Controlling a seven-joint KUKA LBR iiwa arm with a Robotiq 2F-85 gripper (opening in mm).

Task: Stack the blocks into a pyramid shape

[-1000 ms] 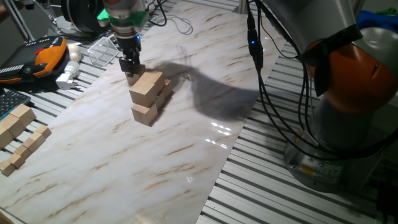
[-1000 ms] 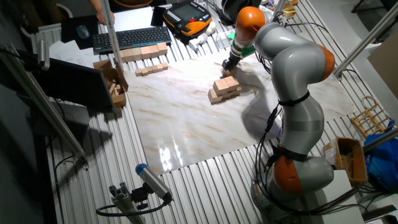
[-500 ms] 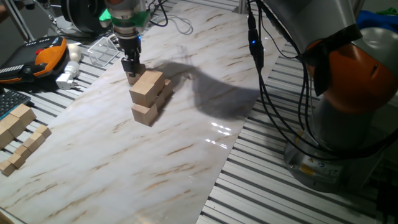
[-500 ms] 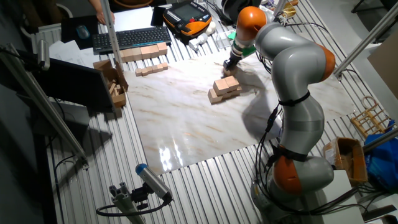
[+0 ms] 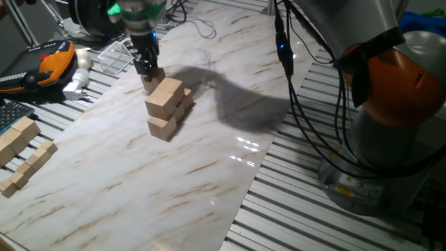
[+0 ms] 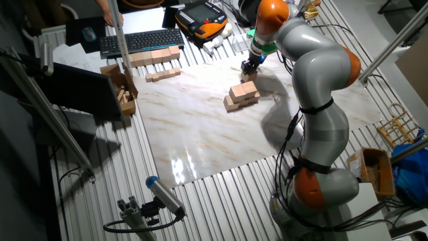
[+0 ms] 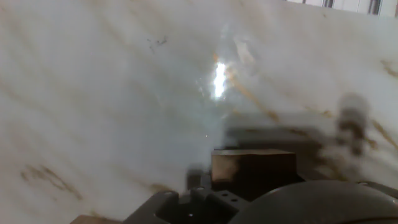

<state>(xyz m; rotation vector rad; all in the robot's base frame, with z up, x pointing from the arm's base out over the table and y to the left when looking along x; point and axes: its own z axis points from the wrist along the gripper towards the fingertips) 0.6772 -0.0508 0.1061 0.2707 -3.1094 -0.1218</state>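
Gripper [image 5: 148, 70] poised just above the far end of the blocks [image 5: 165, 106], jaws closed on a block, stack on marble tabletop [image 5: 209, 174]

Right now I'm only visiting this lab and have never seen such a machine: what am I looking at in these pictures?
It is one robot arm at a marble-patterned table. Two pictures come from fixed cameras on different sides of the table; the third comes from a camera on the arm's hand, looking along its fingers. At the arm's end is its tool, two small fingers, hanging just above a stack of wooden blocks; it holds a block. The hand view is blurred but shows one block below. More wooden pieces lie at the table's edge, near a keyboard.
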